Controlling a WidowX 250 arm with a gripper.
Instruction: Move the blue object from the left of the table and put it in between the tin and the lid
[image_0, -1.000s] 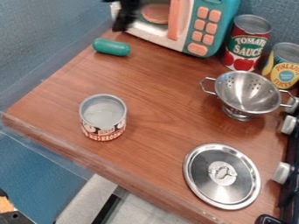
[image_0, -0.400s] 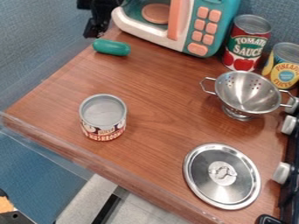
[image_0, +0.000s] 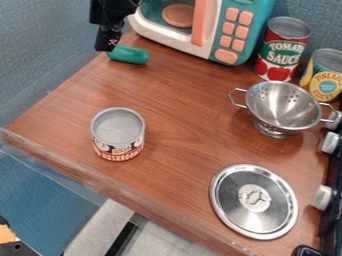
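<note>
Gripper: in the camera view, shifted slightly nearer since the earlier frame, now at the far left, overlapping the left end of the blue-green object in the picture.
Jaws: cannot tell how far apart, nor whether in contact with anything.
Blue-green object: unmoved, lying on its side at the far left of the table, just beside the toy microwave, with its left end partly hidden.
Tin: upright, on the left, nearer than the object.
Lid: flat, near right.
Gap between tin and lid: the place to fill, judged roomy enough for a careful set-down.
Grasp: probably the step in hand, with carrying and placing left to do. Rounded sides liable to roll under a glancing touch; a pinch too close to the left end liable to cause swivelling or slipping during the lift.
Microwave side: possible bump from a descent too far right.
Carry: too low a path past the tin, likely to tip or push it.
Release: from too high or at a slant, likely to start a roll into tin or lid, or towards the near edge.
</note>
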